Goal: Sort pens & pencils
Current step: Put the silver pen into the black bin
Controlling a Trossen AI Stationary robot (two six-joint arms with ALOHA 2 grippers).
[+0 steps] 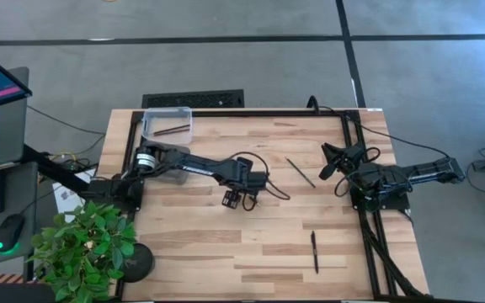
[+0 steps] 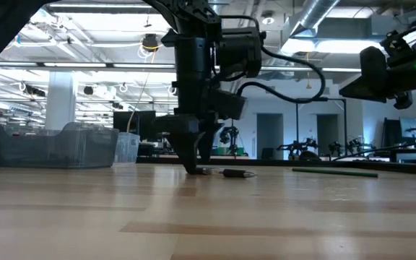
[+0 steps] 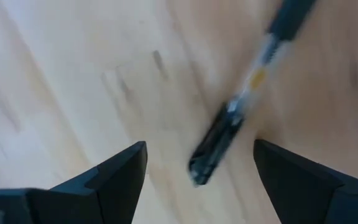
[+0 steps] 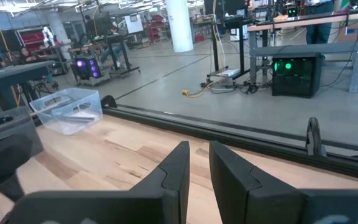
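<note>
A: Largest first?
B: The wooden table (image 1: 192, 244); a clear bin (image 1: 167, 123) at its far left corner holds a pencil (image 1: 173, 130).
A: The arms?
B: The left gripper (image 1: 233, 199) is down mid-table, fingers spread wide around a pen (image 3: 229, 124); the right gripper (image 4: 194, 163) waits at the right edge, fingers nearly together, empty.
A: Loose items?
B: Another pencil (image 1: 301, 172) lies between the arms; another pen (image 1: 315, 252) lies near the front.
</note>
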